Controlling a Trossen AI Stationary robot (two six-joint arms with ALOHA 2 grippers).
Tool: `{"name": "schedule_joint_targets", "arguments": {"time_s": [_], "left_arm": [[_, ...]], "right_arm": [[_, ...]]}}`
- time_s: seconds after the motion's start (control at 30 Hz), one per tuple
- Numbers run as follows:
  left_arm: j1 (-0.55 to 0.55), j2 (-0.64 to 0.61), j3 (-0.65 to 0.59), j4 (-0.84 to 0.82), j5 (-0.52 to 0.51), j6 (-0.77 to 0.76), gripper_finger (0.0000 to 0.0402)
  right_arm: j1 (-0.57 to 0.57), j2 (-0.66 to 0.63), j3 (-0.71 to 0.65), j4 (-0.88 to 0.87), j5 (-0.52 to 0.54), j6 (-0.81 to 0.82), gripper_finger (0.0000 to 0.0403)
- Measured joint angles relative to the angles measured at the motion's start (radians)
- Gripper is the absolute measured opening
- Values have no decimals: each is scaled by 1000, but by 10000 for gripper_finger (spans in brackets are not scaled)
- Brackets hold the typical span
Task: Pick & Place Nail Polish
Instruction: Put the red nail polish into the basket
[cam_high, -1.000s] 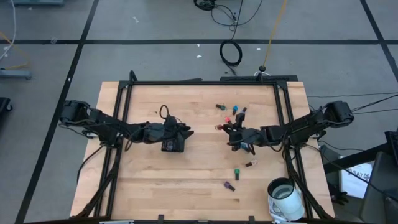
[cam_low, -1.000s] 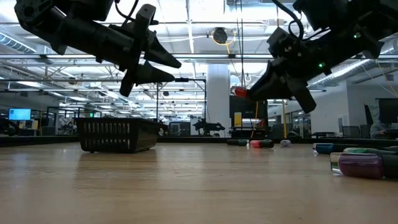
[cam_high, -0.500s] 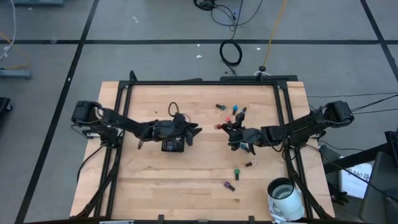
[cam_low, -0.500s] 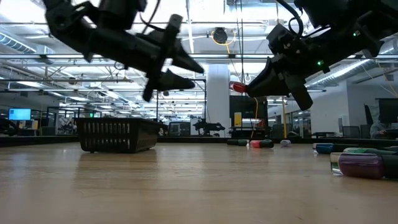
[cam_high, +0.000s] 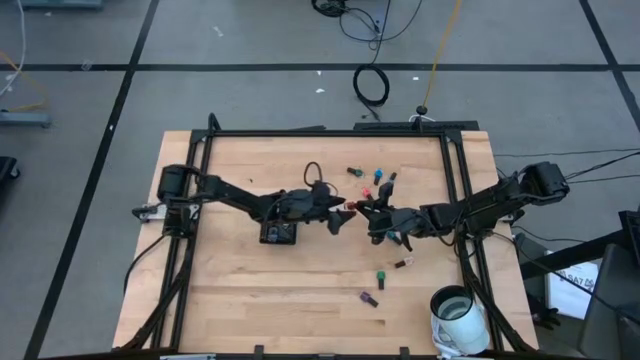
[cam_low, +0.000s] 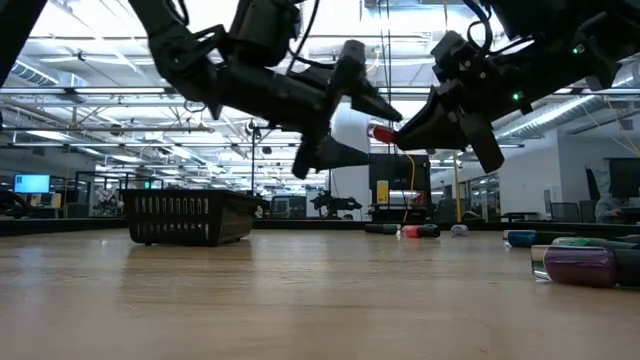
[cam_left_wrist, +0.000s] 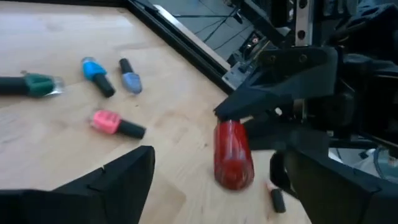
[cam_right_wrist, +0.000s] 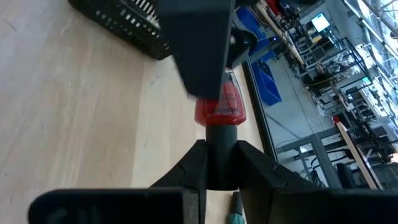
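A red nail polish bottle (cam_left_wrist: 233, 155) hangs above the table's middle, with my right gripper (cam_right_wrist: 221, 163) shut on its dark cap; its red body (cam_high: 350, 205) points at my left arm. My left gripper (cam_left_wrist: 211, 186) is open, one finger on either side of the red body; in the low view the fingers stand above and below the bottle (cam_low: 382, 133). Whether they touch it I cannot tell. Several more nail polish bottles (cam_high: 378, 176) lie on their sides behind and in front of my right gripper (cam_high: 364, 210). My right gripper pinches the red bottle's dark cap (cam_right_wrist: 221, 134) between its two fingers. The fingers come nearly level from the table's right and lie along the bottle. The bottle sticks out past the fingertips, lifted clear of the table, its red body toward the table's left.
A small black slotted tray (cam_high: 278, 233) stands under my left arm, left of the middle. Loose bottles lie near the far edge (cam_left_wrist: 96, 68) and toward the near right (cam_high: 368, 298). A white cup (cam_high: 458, 315) stands at the near right corner.
My left gripper has gone toward the table's right edge, past the black tray, up to the red bottle, and has opened wide on the way. My right gripper has kept still with the bottle.
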Motion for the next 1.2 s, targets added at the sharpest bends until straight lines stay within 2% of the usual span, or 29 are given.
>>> {"name": "schedule_joint_targets", "arguments": {"time_s": [0.27,0.7,0.83,1.2], "left_arm": [[-2,45,108,-11,71,74,356],[-1,46,112,-65,67,41,349],[-1,46,112,-67,66,38,316],[-1,46,112,-70,37,33,174]], "right_arm": [[0,0,0,-5,1,2,48],[0,0,0,-4,5,3,48],[0,0,0,-4,4,4,48],[0,0,0,-4,4,5,48]]}}
